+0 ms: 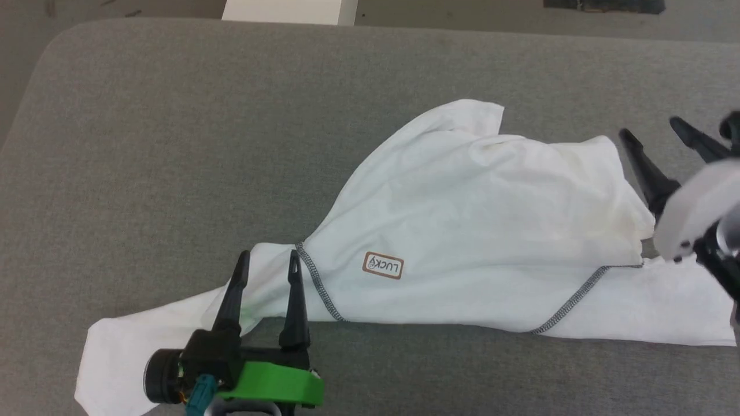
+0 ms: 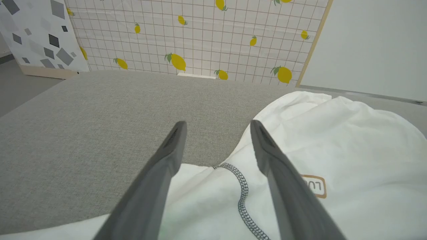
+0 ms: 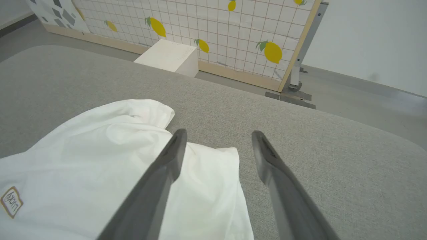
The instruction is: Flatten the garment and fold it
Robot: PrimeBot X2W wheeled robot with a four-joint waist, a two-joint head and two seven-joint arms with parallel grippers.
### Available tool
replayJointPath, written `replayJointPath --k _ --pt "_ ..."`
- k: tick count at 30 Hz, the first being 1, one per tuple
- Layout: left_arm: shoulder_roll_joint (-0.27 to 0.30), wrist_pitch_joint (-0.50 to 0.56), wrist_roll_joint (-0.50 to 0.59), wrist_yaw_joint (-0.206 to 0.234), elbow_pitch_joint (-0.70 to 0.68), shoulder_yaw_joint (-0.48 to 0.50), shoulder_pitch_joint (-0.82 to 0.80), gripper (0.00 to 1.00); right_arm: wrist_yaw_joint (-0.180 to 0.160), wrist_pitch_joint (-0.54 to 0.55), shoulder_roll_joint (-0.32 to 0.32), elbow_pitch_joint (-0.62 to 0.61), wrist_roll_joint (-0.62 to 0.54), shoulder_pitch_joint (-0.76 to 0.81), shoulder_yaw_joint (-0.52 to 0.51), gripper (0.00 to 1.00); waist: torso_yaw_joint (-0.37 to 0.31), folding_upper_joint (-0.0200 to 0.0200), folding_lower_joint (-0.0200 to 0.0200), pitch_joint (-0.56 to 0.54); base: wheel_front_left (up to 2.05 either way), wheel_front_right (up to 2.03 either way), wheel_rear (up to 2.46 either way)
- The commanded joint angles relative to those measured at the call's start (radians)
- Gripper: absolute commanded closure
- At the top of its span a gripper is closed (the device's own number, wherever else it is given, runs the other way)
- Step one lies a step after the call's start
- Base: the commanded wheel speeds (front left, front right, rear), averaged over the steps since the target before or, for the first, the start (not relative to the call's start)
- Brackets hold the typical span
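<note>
Head view takes in a grey fabric-covered worktop (image 1: 173,144) with rounded far corners. Behind it, in the left wrist view, stands a white gridded panel (image 2: 200,33) printed with yellow lemons.

The garment (image 1: 474,219) is white and lies across the middle and right of the worktop, closer to the near edge. Its body is rumpled into a loose mound. One long part trails toward the near left, and another runs flat off to the right side of the head view.

A white box (image 1: 283,10) sits beyond the far edge of the worktop, in front of the panel.

The left gripper (image 1: 269,255) is over the near-left part of the garment. Its two dark fingers are spread wide with nothing between them. In the left wrist view they straddle a stitched seam, with cloth underneath. Whether the tips touch the fabric cannot be told.

The right gripper (image 1: 650,127) is at the right end of the rumpled mound, also spread wide and holding nothing. In the right wrist view one finger lies over the cloth's edge and the other over bare worktop.

Two grey contrast-stitched seams (image 1: 317,283) cross the garment, one just beside the left gripper and one slanting farther right.

Between them, nearer the left one, a small brown-bordered patch (image 1: 383,266) reads "LUCKY", upside down from the head camera.
</note>
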Motion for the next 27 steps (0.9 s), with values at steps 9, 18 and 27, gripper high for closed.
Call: replayJointPath --k 9,18,27 --pt "-0.024 -0.012 0.024 0.002 0.023 -0.042 -0.073 0.0 -0.002 0.226 -0.126 0.237 0.06 -0.221 0.142 0.0 0.099 -0.0001 0.0 0.107 0.0 0.0 0.0" --pt "-0.035 -0.012 0.022 0.006 0.031 -0.071 -0.089 0.0 -0.002 0.355 -0.182 0.429 0.083 -0.239 0.228 0.06 0.147 -0.0001 0.0 0.133 0.0 0.0 0.0" --pt "-0.04 -0.012 0.014 0.008 0.029 -0.077 -0.089 0.0 -0.002 0.219 -0.234 0.395 0.071 -0.345 0.256 1.0 0.163 -0.0001 0.0 0.123 0.0 0.0 0.0"
